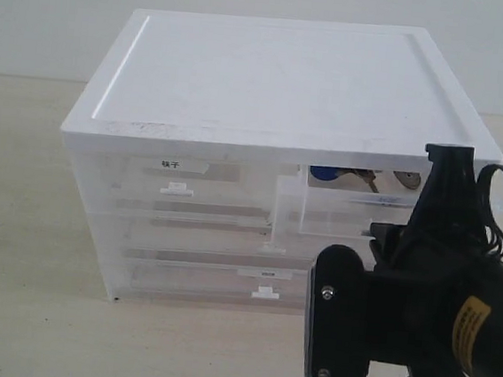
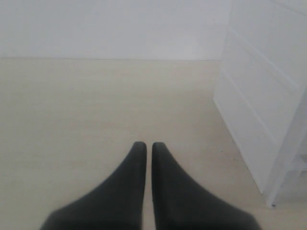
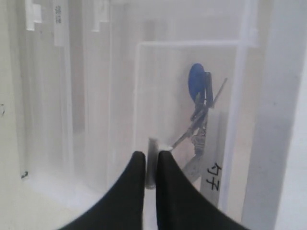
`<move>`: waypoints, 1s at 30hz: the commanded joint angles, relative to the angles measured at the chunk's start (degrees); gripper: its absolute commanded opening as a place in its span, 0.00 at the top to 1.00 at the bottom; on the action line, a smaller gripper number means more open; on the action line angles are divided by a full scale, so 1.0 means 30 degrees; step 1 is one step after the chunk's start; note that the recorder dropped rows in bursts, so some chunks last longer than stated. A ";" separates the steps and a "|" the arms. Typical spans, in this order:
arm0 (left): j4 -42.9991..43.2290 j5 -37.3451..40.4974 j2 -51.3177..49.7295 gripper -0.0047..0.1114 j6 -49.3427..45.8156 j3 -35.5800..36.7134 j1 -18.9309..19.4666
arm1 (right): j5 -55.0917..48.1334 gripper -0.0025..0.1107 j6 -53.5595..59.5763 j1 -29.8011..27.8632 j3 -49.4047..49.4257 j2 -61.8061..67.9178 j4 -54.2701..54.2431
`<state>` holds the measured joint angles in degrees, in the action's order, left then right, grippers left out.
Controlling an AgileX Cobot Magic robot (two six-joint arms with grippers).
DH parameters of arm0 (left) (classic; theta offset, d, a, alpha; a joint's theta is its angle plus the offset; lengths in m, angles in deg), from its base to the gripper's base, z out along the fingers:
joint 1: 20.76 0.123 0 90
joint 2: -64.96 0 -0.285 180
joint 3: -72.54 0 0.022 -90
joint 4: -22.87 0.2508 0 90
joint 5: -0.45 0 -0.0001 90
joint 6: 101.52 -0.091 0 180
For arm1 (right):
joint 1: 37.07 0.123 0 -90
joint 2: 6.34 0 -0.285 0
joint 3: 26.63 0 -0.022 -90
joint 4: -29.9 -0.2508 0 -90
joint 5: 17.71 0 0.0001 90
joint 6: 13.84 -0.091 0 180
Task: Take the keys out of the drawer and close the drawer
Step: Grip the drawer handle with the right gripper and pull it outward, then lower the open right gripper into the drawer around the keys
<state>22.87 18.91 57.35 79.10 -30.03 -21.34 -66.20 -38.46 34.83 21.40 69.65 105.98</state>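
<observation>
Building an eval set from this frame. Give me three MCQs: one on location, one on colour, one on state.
1. Where are the keys? A) on the cabinet top B) on the table C) inside the top drawer on the right
2. The round fob is: A) red B) blue C) green
3. The left gripper is: A) shut, empty B) wide open C) holding the keys
Answers: 1 C, the keys show through the translucent drawer front; 2 B, a blue disc in the right wrist view; 3 A, the fingers nearly touch with nothing between them.
</observation>
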 commanded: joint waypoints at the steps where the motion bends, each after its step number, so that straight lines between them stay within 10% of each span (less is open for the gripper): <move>1: 0.0000 -0.0219 -0.0059 0.92 -0.0064 -0.0072 0.0004 | 0.0728 0.98 0.0609 0.1149 0.0185 -0.0130 -0.2837; 20: 0.0000 -0.0219 -0.0059 0.92 -0.0064 -0.0072 0.0004 | 0.0030 0.98 0.4540 0.2208 -0.0754 -0.6195 -1.1229; 30: 0.0000 -0.0219 -0.0059 0.92 -0.0064 -0.0072 0.0004 | -0.4362 0.60 0.3254 0.2048 -0.5927 -0.6148 -1.1338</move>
<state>22.87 18.91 57.35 79.10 -30.03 -21.34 -72.92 -26.58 41.20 8.06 50.63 71.18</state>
